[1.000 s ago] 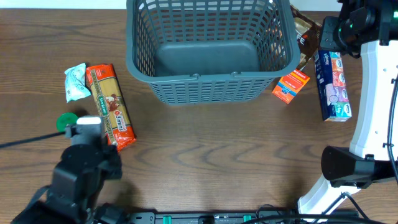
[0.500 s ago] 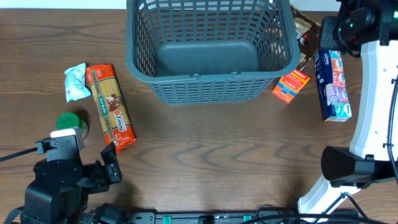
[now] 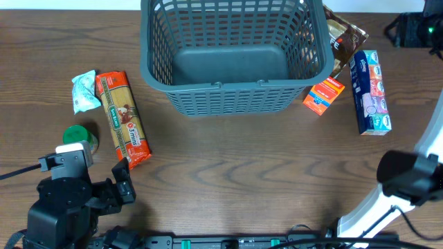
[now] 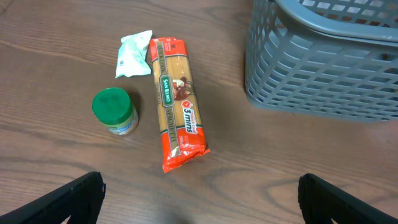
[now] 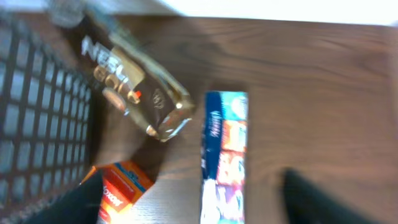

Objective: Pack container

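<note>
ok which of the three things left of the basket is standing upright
The small green-lidded jar: it stands on its base, lid up. The red spaghetti packet and the pale pouch both lie flat.

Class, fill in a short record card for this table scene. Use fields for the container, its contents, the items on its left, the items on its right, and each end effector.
container: dark grey slatted basket, far middle of the table
contents: none; bare base visible
items on left: pasta packet, white-green sachet, green-lidded jar
items on right: orange box, blue tissue pack, brown coffee pouch
left end effector: open, holding nothing
right end effector: open, holding nothing
</note>
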